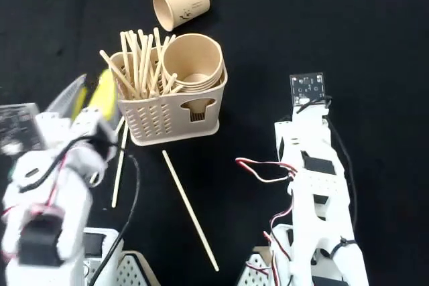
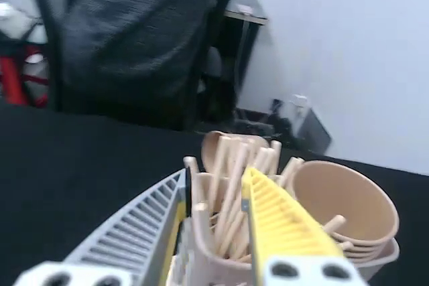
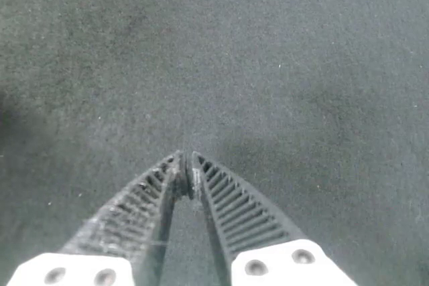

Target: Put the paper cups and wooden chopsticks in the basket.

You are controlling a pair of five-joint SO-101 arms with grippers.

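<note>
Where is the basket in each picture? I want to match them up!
High view: the basket stands left of the middle on the black table.
Left wrist view: the basket sits just beyond the left gripper, between its open fingers.
Right wrist view: black table under the shut right gripper.
Shared landmark: the stacked paper cups inside the basket.

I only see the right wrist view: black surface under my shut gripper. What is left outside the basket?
Observer: One tan paper cup lies on its side on the black table, beyond the beige slotted plastic basket.
Operator: Any loose chopsticks?
Observer: One wooden chopstick lies between the arms, a second chopstick on the basket's left-arm side.
Operator: And the other arm?
Observer: The left gripper is open beside the basket's chopstick end.
</note>
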